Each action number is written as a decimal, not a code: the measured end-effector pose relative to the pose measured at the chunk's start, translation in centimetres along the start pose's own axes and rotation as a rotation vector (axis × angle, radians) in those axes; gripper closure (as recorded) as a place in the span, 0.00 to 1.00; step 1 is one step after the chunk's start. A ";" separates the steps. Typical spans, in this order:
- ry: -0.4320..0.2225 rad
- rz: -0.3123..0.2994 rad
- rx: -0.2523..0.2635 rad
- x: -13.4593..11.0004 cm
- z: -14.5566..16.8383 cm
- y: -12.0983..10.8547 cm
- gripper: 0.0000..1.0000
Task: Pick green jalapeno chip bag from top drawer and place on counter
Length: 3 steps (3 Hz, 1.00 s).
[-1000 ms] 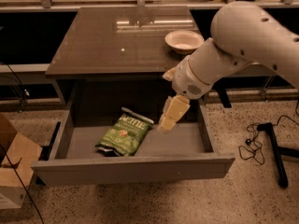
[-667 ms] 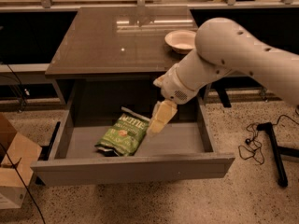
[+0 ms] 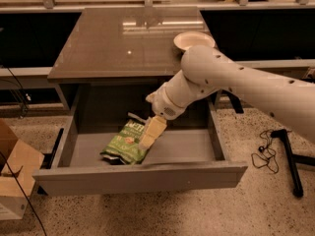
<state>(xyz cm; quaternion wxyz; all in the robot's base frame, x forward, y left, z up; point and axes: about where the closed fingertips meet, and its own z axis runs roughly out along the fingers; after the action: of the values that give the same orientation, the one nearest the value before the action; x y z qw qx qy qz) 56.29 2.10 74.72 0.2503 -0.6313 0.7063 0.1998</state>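
Observation:
The green jalapeno chip bag [image 3: 124, 143] lies flat in the open top drawer [image 3: 142, 175], left of the middle, its white lettering at the far end. My gripper [image 3: 151, 132] hangs from the white arm and reaches down into the drawer, right over the bag's right edge, touching or nearly touching it. The counter [image 3: 118, 43] is the glossy dark tabletop behind the drawer.
A pale bowl [image 3: 193, 40] sits at the counter's right edge, just above my arm. A cardboard box [image 3: 14, 173] stands on the floor at the left. A black stand leg and cable [image 3: 288, 156] lie on the floor at the right.
My arm has swung left and lower into the drawer. The gripper went from right of the bag to over the bag's right edge. The bag has not moved.

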 end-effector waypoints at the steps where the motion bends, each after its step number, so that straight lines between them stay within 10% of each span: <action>1: 0.002 0.030 -0.014 0.8 3.7 -0.8 0.00; 3: 0.024 0.128 0.007 3.8 8.7 -2.5 0.00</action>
<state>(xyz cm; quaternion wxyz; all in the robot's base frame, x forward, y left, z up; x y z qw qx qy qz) 59.38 3.97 65.62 0.2308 -0.5861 0.7490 0.2054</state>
